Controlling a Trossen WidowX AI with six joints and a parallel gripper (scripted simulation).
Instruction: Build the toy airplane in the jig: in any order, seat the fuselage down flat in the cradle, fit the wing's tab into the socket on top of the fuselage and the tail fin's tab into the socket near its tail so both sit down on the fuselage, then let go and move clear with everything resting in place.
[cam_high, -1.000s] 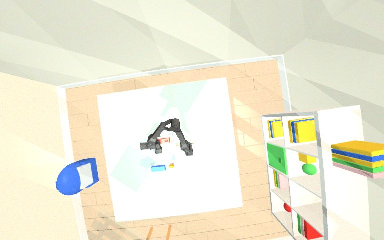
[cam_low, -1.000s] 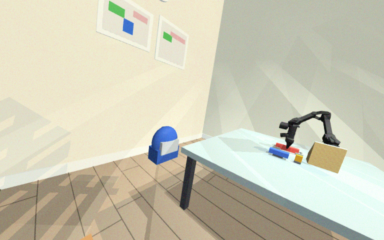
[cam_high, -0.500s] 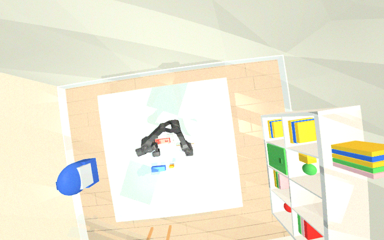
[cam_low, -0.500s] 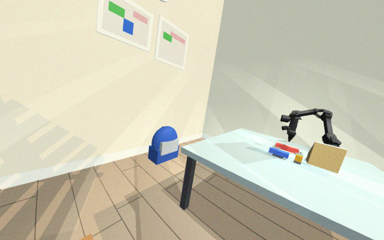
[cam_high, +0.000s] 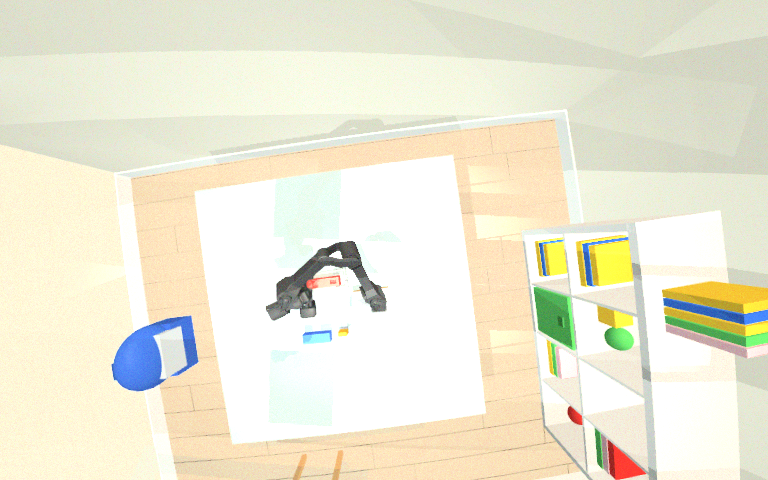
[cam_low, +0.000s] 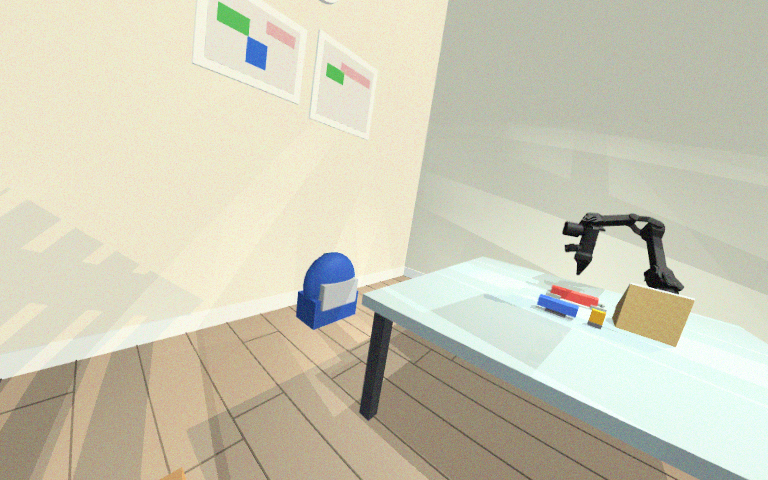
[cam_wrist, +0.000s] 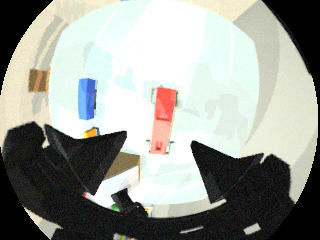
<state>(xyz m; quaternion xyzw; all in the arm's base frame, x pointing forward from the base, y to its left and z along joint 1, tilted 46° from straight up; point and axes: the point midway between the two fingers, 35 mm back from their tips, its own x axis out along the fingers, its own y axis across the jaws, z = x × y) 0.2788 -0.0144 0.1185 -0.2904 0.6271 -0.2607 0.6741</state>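
The red fuselage lies lengthwise between the small grey supports of the cradle. It looks level, but whether it is fully down is too small to tell. Its larger socket and the small socket near its tail are empty. My gripper is open and empty, above the fuselage and apart from it. The blue wing stands on a grey holder beside the cradle. The yellow tail fin stands near one end of the wing, partly behind a finger in the wrist view.
A tan block with a white face stands on the table near the tail fin and the arm's base. A white shelf and a blue rounded object stand off the table.
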